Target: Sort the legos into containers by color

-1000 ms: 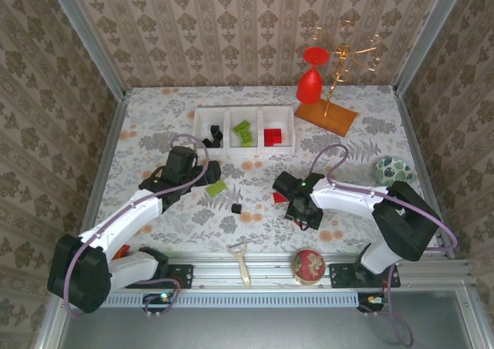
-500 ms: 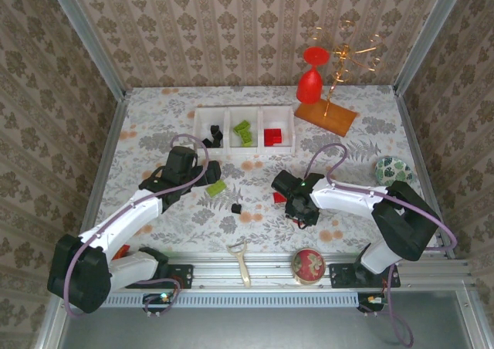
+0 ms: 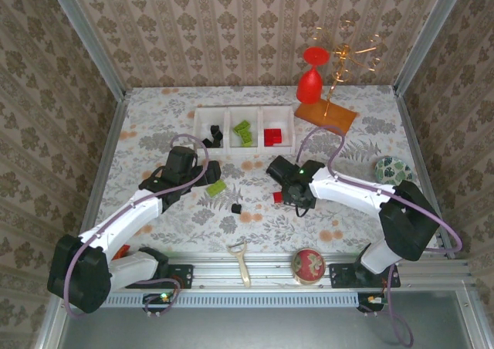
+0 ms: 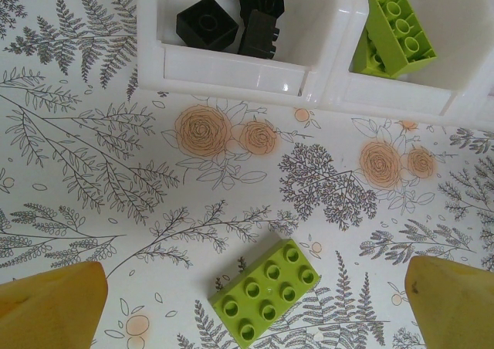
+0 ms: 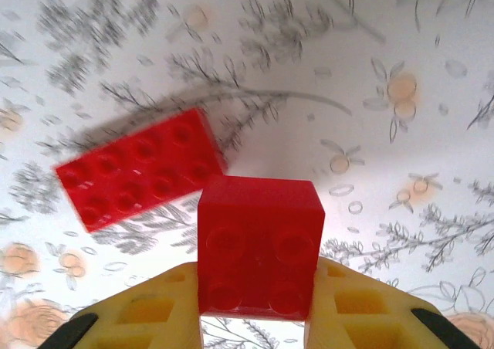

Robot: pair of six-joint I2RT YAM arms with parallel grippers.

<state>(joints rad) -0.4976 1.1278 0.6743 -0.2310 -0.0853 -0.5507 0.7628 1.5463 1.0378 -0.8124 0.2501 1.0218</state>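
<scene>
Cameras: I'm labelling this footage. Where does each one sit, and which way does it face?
Top external: fixed above and behind the arms, looking down at the table; left arm and right arm rise from the bottom edge.
Left wrist: on the left arm, looking down; open left fingers at the bottom corners, green brick between, bins ahead.
Right wrist: on the right arm, looking down; right fingers shut on a red brick.
Shared: top and left wrist both show the green brick and bins.

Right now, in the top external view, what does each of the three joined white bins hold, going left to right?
Small black plastic bricks → lime green rectangular plastic bricks → red plastic bricks.
</scene>
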